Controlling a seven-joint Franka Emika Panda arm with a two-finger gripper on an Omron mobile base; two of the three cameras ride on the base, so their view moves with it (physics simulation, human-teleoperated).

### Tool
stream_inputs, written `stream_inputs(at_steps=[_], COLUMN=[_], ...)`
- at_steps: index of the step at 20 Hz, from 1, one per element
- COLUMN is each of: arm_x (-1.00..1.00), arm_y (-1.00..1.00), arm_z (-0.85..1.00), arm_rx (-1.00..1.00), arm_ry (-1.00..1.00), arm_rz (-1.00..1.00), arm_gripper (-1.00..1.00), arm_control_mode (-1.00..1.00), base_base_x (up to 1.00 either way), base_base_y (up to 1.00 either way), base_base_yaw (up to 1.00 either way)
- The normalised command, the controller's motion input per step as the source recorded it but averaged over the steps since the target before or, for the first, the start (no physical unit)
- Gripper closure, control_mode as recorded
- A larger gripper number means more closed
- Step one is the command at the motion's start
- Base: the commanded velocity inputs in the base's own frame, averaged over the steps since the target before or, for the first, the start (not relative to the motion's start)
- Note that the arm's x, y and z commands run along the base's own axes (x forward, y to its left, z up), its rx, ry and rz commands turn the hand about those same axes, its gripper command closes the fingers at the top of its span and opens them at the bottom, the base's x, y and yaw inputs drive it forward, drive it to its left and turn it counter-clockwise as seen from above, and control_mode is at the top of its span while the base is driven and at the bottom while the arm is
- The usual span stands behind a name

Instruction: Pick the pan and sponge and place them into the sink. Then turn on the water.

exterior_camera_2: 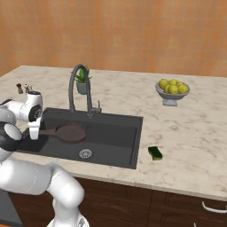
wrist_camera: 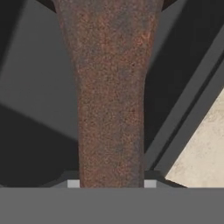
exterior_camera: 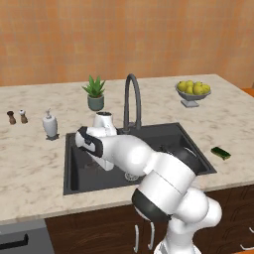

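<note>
Pan [exterior_camera_2: 70, 132] in sink [exterior_camera_2: 119, 150]; sponge [exterior_camera_2: 155, 153] on counter [exterior_camera_2: 186, 133] beside it.

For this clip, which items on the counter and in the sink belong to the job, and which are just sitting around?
Job:
- pan, held by its handle in the tool, over the sink
- sponge, on the counter right of the sink
- faucet, no water running

Bystanders:
- fruit bowl
- potted plant
- soap dispenser
- two shakers

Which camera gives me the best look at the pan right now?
The right base view: the whole pan shows there, bowl and handle, low inside the sink, its handle end at the gripper. The hand view shows just a close-up of its rusty brown handle. In the left base view the arm covers it.
</note>
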Motion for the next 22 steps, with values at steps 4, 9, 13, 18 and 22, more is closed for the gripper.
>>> stream_inputs(at_steps=[4, 9, 13, 18, 22], arm_x=[0.18, 0.09, 0.03, 0.2, 0.13], arm_y=[-0.01, -0.03, -0.09, -0.05, 0.0], arm_z=[-0.15, -0.29, -0.28, -0.31, -0.39], arm_rx=[0.0, 0.0, 0.0, 0.0, 0.0], arm_ry=[0.0, 0.06, 0.13, 0.04, 0.0], arm_rz=[0.0, -0.12, -0.18, -0.13, -0.09], arm_gripper=[1.0, 1.0, 1.0, 1.0, 1.0], arm_control_mode=[-1.0, -1.0, -1.0, -1.0, -1.0], base_base_x=[0.0, 0.0, 0.0, 0.0, 0.0], base_base_y=[0.0, 0.0, 0.0, 0.0, 0.0], base_base_yaw=[0.0, 0.0, 0.0, 0.0, 0.0])
